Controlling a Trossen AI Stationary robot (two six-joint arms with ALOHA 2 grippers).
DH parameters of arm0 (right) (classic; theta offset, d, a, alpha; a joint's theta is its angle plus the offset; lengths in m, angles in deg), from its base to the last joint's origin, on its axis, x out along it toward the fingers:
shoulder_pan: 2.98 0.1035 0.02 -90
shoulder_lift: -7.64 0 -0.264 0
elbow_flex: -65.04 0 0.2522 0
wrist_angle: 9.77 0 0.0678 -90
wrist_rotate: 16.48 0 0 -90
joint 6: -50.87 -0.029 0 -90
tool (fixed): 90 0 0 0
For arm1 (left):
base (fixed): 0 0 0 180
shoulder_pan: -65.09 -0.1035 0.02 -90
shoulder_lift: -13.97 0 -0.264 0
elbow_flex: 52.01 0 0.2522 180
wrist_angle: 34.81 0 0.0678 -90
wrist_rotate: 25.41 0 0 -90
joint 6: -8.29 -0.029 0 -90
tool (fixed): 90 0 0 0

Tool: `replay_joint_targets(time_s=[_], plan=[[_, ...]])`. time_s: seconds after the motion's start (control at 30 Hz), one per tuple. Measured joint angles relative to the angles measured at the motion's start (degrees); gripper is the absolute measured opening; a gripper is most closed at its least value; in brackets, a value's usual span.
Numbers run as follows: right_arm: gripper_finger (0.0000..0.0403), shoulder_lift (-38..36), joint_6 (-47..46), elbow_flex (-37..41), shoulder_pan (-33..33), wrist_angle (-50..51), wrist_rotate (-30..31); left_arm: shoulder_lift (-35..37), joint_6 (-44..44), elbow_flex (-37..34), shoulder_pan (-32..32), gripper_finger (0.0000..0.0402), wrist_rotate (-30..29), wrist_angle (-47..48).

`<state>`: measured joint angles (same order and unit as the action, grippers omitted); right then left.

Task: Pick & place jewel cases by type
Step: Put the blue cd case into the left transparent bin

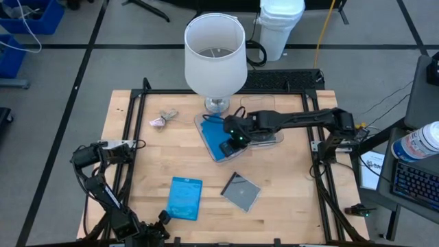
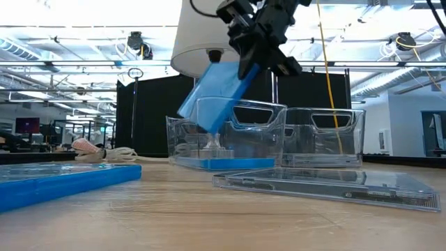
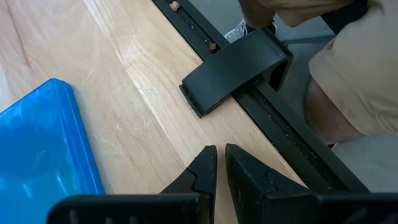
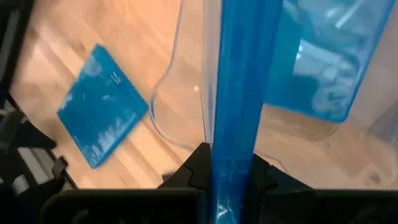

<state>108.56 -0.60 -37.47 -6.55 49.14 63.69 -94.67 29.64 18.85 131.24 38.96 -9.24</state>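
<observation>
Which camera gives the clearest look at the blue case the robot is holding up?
The low view: the held blue case hangs tilted over the clear tub, pinched by the right hand. The right wrist view shows only its edge; the high view mostly hides it; the left wrist misses it.

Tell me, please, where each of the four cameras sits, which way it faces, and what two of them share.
High view: above the table, looking straight down; both arms show, the right claw shut on a blue jewel case over a clear tub.
Low view: at table height, looking level across; the right claw comes from above.
Left wrist view: looks at the wood near the table frame; left claw slightly open, empty.
Right wrist view: looks down along the held case.
Shared: left wrist and high views both show the loose blue case.
</observation>
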Motion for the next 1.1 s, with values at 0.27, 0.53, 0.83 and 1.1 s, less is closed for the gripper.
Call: replay_joint_targets(time_s=[0.27, 0.53, 0.83, 1.1], plan=[[0.0023, 2.03, 1.14, 0.0, -1.28, 0.02, -2.62, -0.02, 0.4, 0.0, 0.0, 0.0044, 0.0, 0.0], [0.0043, 2.1, 0.28, 1.97, -1.41, -1.86, -3.69, -0.07, 2.84, 0.0, 0.71, 0.0044, -0.04, 0.07], [0.0083, 2.08, 1.01, 3.74, -1.48, -2.06, -2.03, -0.09, 3.08, -0.01, 1.38, 0.0044, -0.05, 0.04], [0.0137, 2.08, 3.57, 3.8, -2.11, -2.08, -0.84, -0.09, 2.52, 0.0, 1.32, 0.0044, -0.41, 0.04]])
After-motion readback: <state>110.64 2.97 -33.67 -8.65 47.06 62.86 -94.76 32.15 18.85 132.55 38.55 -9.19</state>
